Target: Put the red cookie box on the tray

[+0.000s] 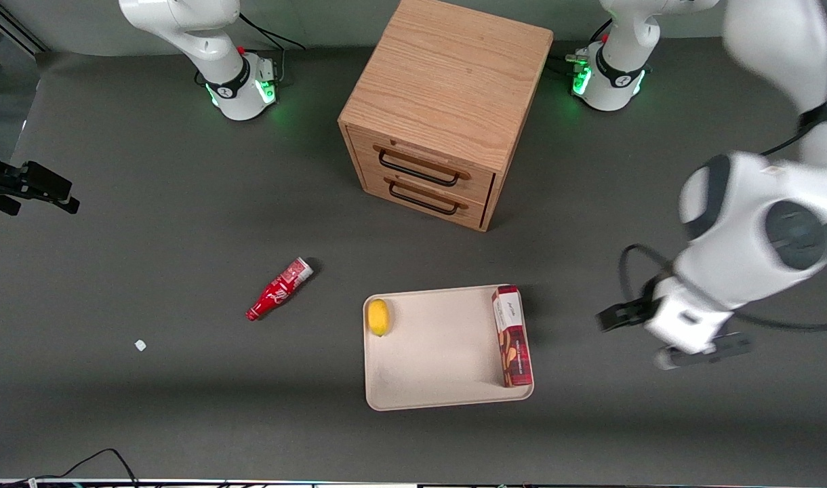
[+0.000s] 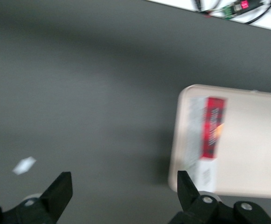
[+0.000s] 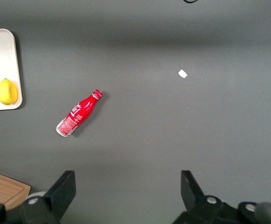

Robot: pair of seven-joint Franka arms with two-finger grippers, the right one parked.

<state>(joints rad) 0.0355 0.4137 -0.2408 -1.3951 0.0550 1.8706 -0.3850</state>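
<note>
The red cookie box (image 1: 512, 335) lies flat on the beige tray (image 1: 440, 359), along the tray's edge toward the working arm's end. In the left wrist view the box (image 2: 212, 128) lies on the tray (image 2: 252, 140), its white end panel toward the camera. My left gripper (image 1: 684, 339) hangs above bare table beside the tray, toward the working arm's end and apart from the box. In the left wrist view the gripper (image 2: 122, 179) is open and empty, with only grey table between the fingers.
A lemon (image 1: 378, 316) lies on the tray near its edge toward the parked arm's end. A red soda bottle (image 1: 278, 289) lies on the table toward the parked arm's end. The wooden two-drawer cabinet (image 1: 440, 102) stands farther from the front camera. A white scrap (image 1: 140, 345) lies on the table.
</note>
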